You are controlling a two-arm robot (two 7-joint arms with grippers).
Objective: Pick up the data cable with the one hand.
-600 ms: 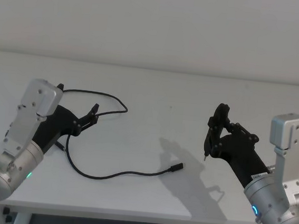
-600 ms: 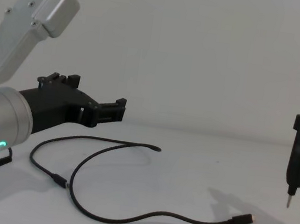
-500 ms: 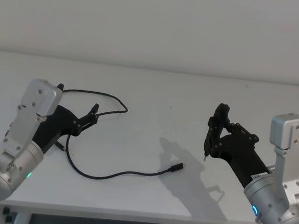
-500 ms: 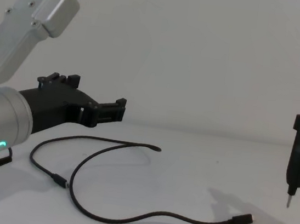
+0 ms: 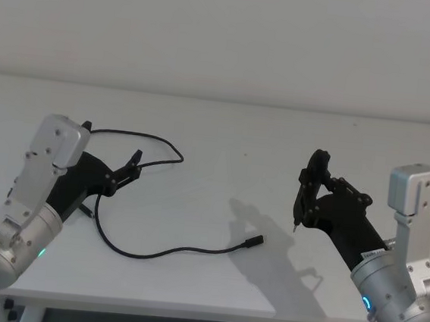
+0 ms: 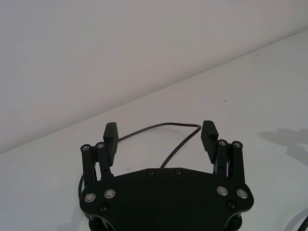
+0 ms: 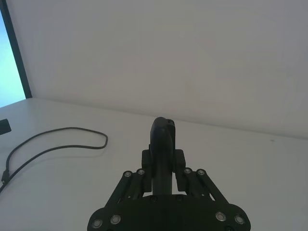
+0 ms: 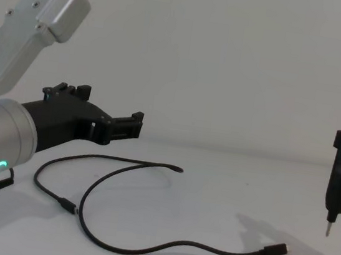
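The data cable point(image 5: 160, 251) lies in loose curves on the white table point(image 5: 225, 139), one plug point(image 5: 253, 241) pointing toward the middle. My left gripper point(image 5: 112, 141), the black angular one on a silver wrist with a green ring light, hovers open just above the cable's far loop point(image 6: 183, 143). From the chest view it point(image 8: 113, 107) is level and clear of the cable point(image 8: 142, 249). My right gripper point(image 5: 307, 189) stays off to the right, well above the table, shut on a narrow black tool with a thin metal tip point(image 8: 328, 229).
The table's front edge point(image 5: 185, 307) runs close below the cable's lowest curve. A plain white wall stands behind. The right arm's shadow point(image 5: 255, 214) falls on the table between the plug and the tool.
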